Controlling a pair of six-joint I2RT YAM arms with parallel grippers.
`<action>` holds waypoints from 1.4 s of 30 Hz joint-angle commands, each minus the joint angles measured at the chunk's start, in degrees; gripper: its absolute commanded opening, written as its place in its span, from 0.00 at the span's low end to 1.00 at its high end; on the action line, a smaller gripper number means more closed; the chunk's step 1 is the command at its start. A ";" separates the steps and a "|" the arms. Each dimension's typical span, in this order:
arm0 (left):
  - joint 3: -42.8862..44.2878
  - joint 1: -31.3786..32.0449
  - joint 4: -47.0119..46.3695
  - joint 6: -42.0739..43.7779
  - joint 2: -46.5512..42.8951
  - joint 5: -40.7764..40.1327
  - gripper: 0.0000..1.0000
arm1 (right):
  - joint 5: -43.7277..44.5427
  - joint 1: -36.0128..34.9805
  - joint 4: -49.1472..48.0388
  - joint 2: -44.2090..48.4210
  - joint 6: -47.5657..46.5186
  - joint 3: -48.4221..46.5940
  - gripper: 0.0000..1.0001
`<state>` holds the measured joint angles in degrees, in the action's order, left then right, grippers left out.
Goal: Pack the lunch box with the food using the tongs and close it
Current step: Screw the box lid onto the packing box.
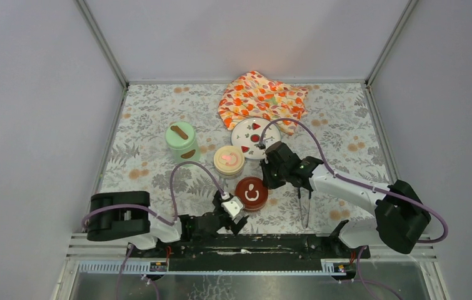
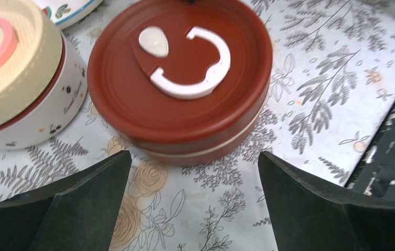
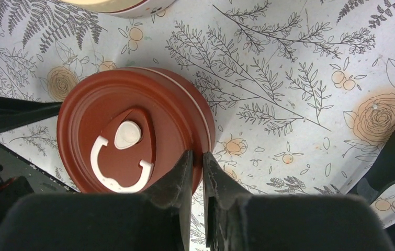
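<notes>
1. While the three pots of the lunch box stand lidded in a diagonal row on the table [image 1: 358, 125], no food shows anywhere.
2. The mint-green pot [image 1: 182, 140] is farthest back, the cream-lidded pot [image 1: 229, 160] is in the middle, and the dark red pot [image 1: 251, 194] is nearest the arms, so it is probably the first to be handled.
3. The left gripper [image 2: 194, 157] is spread wide and faces the dark red pot, probably to brace it.
4. The right gripper [image 3: 196, 154] hangs over that pot's rim, its fingers almost pressed together and pinching nothing.
5. The tongs [image 1: 304, 209] lie on the table beneath the right arm, not yet picked up.
</notes>
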<state>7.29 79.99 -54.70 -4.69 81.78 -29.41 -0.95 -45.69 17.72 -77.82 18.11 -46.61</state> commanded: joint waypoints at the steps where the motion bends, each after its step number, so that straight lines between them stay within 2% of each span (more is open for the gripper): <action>1: -1.56 0.66 -15.03 -0.81 4.89 -6.10 0.99 | 1.12 0.47 -1.18 2.34 0.82 0.45 0.15; 5: -0.53 1.00 -22.00 0.62 11.92 -6.14 0.99 | -0.26 0.43 -1.59 1.74 0.70 0.72 0.17; 10: -2.43 1.05 -36.33 1.83 19.07 -7.33 0.99 | -1.09 0.44 -1.47 1.06 -0.03 0.62 0.21; 20: -0.21 0.97 -36.94 3.28 21.93 -7.65 0.99 | -1.06 0.43 -1.47 -2.40 -3.26 -3.55 0.34; 28: 0.81 0.28 -36.97 0.21 24.42 -8.28 0.99 | -4.10 0.43 -1.06 -6.83 -4.19 -5.95 0.32; 32: 1.60 -0.32 -37.15 -1.62 25.40 -10.81 0.98 | -5.40 0.47 -0.63 -6.91 -3.23 -5.22 0.31; 42: 4.88 -2.48 -37.15 -2.28 27.56 -10.02 0.98 | -8.40 0.37 -1.10 -6.06 -0.91 -1.77 0.28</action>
<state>8.82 79.05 -85.71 -5.98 107.77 -37.95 -2.26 -44.36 16.10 -83.61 14.74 -50.61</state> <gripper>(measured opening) 0.986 0.292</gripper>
